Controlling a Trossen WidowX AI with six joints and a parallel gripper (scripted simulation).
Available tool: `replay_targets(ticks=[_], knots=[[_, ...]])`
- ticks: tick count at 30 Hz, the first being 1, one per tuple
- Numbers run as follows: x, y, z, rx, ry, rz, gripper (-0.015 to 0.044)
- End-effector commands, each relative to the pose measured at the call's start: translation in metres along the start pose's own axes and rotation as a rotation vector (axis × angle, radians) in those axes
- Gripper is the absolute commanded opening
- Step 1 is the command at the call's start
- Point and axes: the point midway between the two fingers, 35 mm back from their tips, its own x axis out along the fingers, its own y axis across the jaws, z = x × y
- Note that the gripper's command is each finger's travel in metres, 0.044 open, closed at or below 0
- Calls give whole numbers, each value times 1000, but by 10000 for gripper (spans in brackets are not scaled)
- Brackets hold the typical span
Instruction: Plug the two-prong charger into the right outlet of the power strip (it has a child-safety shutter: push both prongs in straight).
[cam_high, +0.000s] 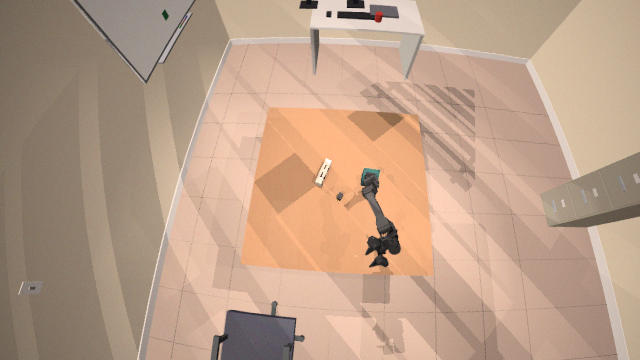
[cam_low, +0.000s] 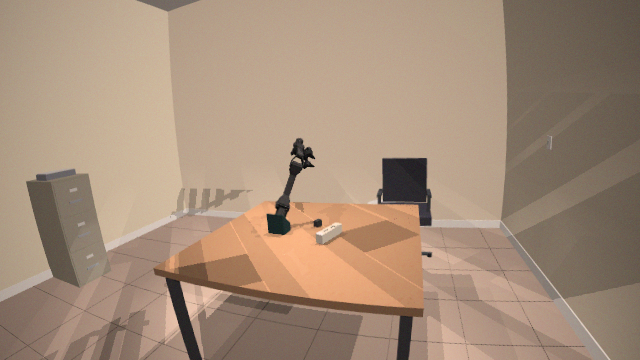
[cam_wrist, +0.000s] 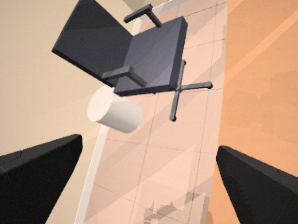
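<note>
The charger (cam_high: 340, 196) (cam_low: 318, 223) is a small dark block on the table (cam_high: 300, 245) (cam_low: 310, 280), between the arm's base and the power strip. Its prongs are too small to make out. The power strip (cam_high: 327, 164) (cam_low: 325, 237) is a long white bar with dark outlets on its top, lying at an angle. My gripper (cam_high: 369, 259) (cam_low: 313, 162) (cam_wrist: 150, 147) is open and empty, high above the table near its edge on the chair side, well away from the charger and the strip. Neither charger nor strip shows in the wrist view.
The arm's teal base (cam_low: 277, 224) stands on the table. Beyond the table edge are an office chair (cam_high: 257, 335) (cam_low: 404, 180) (cam_wrist: 155, 55) and a white bin (cam_wrist: 120, 115). A filing cabinet (cam_high: 575, 205) (cam_low: 70, 230) and a white desk (cam_high: 367, 26) stand farther off.
</note>
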Motion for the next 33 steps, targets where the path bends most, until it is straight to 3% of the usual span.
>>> replay_targets(ticks=[1, 33], knots=[[0, 0, 0, -4, 0, 0, 426], [55, -63, -15, -620, 23, -138, 440]])
